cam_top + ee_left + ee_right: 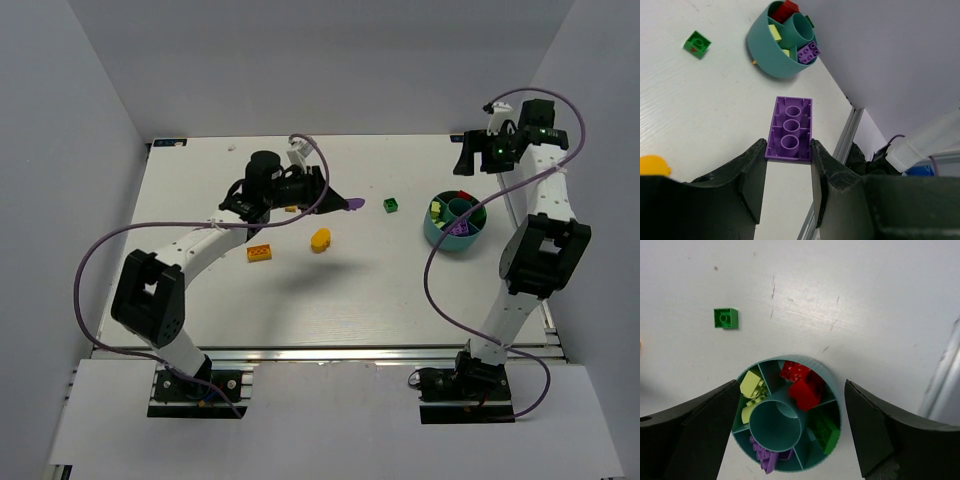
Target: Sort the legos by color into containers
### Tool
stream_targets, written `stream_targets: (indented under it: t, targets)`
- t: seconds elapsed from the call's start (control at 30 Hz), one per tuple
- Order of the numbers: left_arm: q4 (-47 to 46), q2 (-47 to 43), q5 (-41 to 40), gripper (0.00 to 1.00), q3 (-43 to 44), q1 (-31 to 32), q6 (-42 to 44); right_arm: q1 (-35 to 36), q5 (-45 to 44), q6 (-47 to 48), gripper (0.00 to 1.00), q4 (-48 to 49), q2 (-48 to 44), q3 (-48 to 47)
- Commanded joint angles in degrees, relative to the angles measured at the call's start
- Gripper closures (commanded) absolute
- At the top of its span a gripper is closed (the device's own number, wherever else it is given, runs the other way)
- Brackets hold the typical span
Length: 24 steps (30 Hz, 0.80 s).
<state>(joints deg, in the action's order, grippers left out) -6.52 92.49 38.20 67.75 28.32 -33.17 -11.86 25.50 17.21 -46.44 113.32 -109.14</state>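
**Left gripper** (788,145): both fingers are clamped on the short end of the purple brick (790,120). The brick's hollow underside, with three tubes, faces the wrist camera. In the top view the gripper (335,200) sits just left of table centre, toward 12 o'clock, and the brick (350,206) sticks out of it toward 3 o'clock. The brick is held well clear of the table (350,300).

**Right gripper** (790,390): the fingers are spread wide with nothing between them. Its wrist view looks down on the bowl (805,358), which shows in the gap between the fingers. In the top view the gripper (468,160) is at 12 o'clock of the bowl (432,232).

**Bowl:** it stands at the table's 3 o'clock side. In the right wrist view the sectors around the cup (772,430) hold:
- 9 o'clock: lime bricks (751,385)
- 1 o'clock: red bricks (805,390)
- 4 o'clock: a dark-green brick (827,436)
- 7 o'clock: purple pieces (767,460)

**Loose on the table, top view:**
- The green brick (390,205) lies between the held purple brick and the bowl, apart from both.
- The oval (320,240) lies at 7 o'clock of the left gripper, near it.
- The orange brick (260,253) lies at 9 o'clock of the oval, beside the left forearm.
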Motion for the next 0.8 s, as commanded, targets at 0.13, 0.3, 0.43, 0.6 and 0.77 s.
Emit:
stream_targets:
  t: [0.13, 0.3, 0.43, 0.6, 0.77]
  targets:
    - [-2.87, 5.77, 2.41, 1.00, 8.71, 4.20, 0.74, -1.67, 19.66, 14.75, 0.11, 3.65, -13.82, 4.09]
    - [-7.88, 8.32, 4.87, 1.00, 9.60, 5.52, -1.81, -0.63, 44.10, 17.26, 0.47, -6.82, -14.53, 5.86]
    - [-17.71, 8.94, 7.33, 1.00, 6.62, 6.40, -7.51, 3.58, 48.76, 18.02, 0.33, -11.90, -15.93, 11.48]
    - [-29.50, 8.94, 10.14, 1.00, 3.27, 7.54, -8.94, 5.53, 49.30, 26.55, 0.19, -13.25, -18.31, 14.74]
    - [-35.04, 8.67, 10.85, 1.00, 1.87, 8.16, -8.14, 5.97, 49.91, 28.93, 0.18, -13.41, -18.48, 15.01]
